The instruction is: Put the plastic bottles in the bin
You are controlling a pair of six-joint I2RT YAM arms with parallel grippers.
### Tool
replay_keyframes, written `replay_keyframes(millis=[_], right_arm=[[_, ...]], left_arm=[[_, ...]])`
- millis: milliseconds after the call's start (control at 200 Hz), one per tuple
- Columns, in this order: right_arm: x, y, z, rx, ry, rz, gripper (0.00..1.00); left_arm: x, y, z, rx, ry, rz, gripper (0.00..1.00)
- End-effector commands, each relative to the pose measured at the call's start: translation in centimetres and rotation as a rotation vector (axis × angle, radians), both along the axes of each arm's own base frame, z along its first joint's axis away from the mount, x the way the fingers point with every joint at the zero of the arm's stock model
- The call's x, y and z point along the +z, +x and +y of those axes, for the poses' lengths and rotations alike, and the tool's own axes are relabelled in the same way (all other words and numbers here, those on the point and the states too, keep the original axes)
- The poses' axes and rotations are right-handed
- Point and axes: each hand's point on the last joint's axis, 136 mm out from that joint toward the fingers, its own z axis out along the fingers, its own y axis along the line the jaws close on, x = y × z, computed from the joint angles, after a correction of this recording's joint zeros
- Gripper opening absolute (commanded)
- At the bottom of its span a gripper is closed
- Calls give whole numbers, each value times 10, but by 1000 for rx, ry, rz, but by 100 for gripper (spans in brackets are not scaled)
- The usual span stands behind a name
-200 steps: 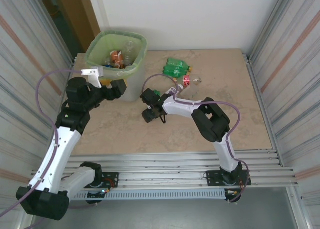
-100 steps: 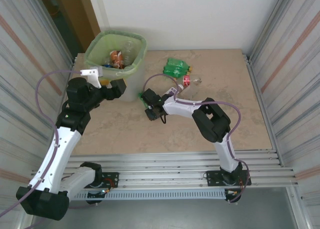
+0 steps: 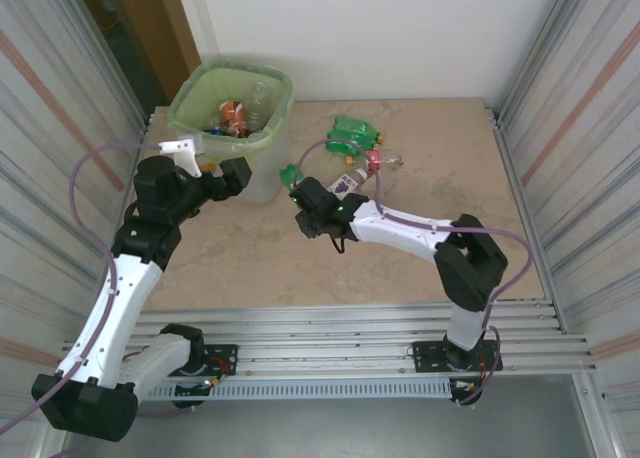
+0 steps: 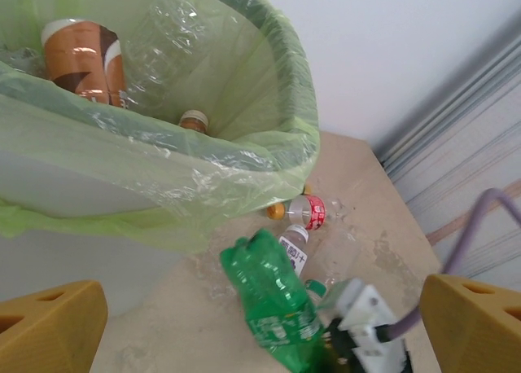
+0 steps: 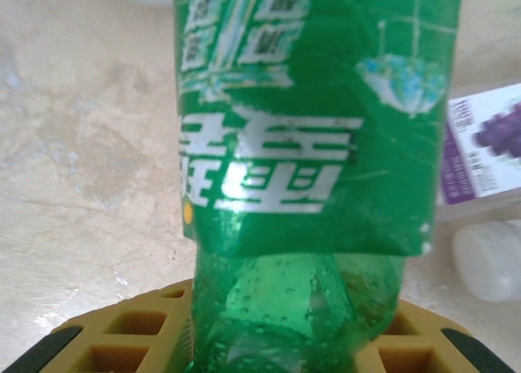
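Green bottle (image 3: 289,173) clamped in right end effector (image 3: 298,188), just beside bin (image 3: 284,86), not over it. Inside bin: brown-labelled bottle (image 4: 77,55), clear bottle (image 4: 163,35). More bottles lying on surface (image 3: 250,248) behind right arm: green ones (image 3: 354,131), red-labelled bottle (image 3: 372,160), purple-labelled bottle (image 3: 345,183). Left end effector (image 3: 236,176) spread wide, empty, close to bin's near side.

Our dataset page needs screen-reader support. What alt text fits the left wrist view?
The right gripper holds a crushed green bottle beside the green-lined bin, which contains a brown-labelled bottle and a clear bottle. Yellow fingers of the open left gripper frame the bottom corners.
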Motion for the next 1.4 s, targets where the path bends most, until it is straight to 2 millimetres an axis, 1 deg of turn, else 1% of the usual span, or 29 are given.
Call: replay_keyframes(millis=[0,170,281,481,586,686,817,982,1022,1072,1117,1212,1227,1343,1398], right_arm=[[45,-2,-3,-30,76,-105,13],[91,-12,-2,2,182,-194,12],[118,-19,-1,30,245,-242,12],[150,-32,3,86,305,-320,11],[160,-37,4,101,315,-348,12],[164,-39,5,108,311,-362,12],[168,-42,8,129,314,-377,13],[174,-44,10,145,320,-399,13],[175,-44,11,149,323,-403,13],[177,-44,11,151,326,-407,13],[180,-44,11,148,331,-415,14],[183,-43,10,143,334,-426,16],[184,-43,10,141,336,-428,17],[186,-42,9,137,339,-435,23],[188,-42,7,132,340,-440,27]], left_arm=[[8,-7,-12,-43,-5,-19,99],[12,-8,-38,-128,8,-22,99],[19,-9,-58,-200,-7,-33,99],[34,-1,-86,-273,-96,-59,99],[45,2,-99,-310,-156,-90,99],[53,6,-110,-350,-197,-103,99],[55,11,-121,-379,-218,-92,99],[58,16,-127,-401,-263,-88,99],[58,17,-128,-404,-265,-86,97],[56,18,-129,-403,-268,-79,94],[56,18,-130,-407,-271,-78,90],[55,19,-131,-412,-276,-78,74],[56,19,-131,-413,-277,-81,69],[58,19,-131,-413,-278,-89,46],[62,20,-131,-413,-275,-98,39]])
